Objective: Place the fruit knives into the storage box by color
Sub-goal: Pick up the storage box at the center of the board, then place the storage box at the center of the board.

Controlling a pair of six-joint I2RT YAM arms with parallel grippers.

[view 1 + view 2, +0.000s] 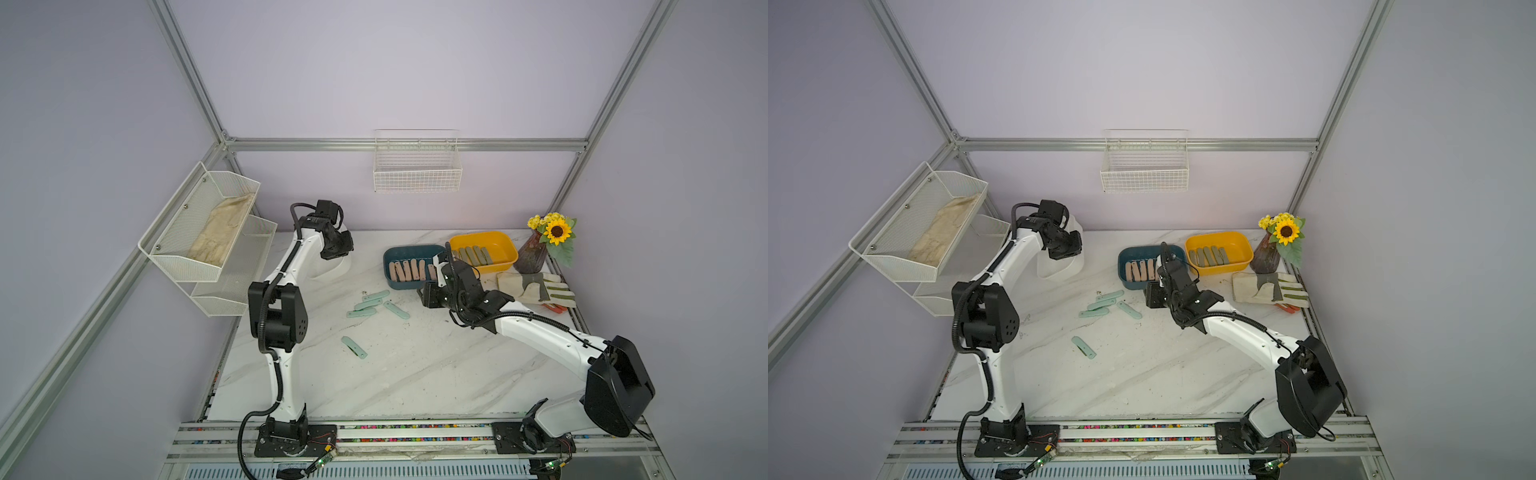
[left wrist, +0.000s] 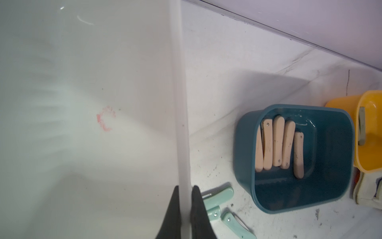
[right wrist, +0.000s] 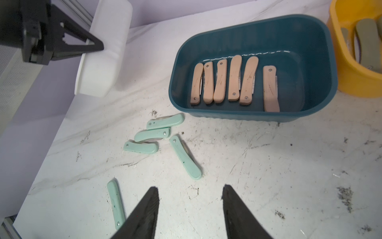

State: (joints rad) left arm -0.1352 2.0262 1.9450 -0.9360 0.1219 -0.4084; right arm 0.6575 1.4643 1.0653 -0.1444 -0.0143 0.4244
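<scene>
Left claw (image 2: 185, 192) is pinched onto the rim of the white box (image 3: 103, 62), over by the worktop's (image 1: 415, 374) back left corner; the box looks tipped to me. Right claw (image 3: 190, 186) is half open with nothing in it, hanging over the worktop just in front of the teal box (image 3: 289, 37). Six peach pink knives (image 3: 234, 77) lie in that teal box, and the olive knives (image 1: 473, 255) are in the yellow box (image 3: 347, 68) right beside it, both near the back edge. Five mint green knives (image 3: 153, 134) are on the bare worktop: four bunched near the middle, one off alone (image 3: 115, 204) nearer the front edge.
</scene>
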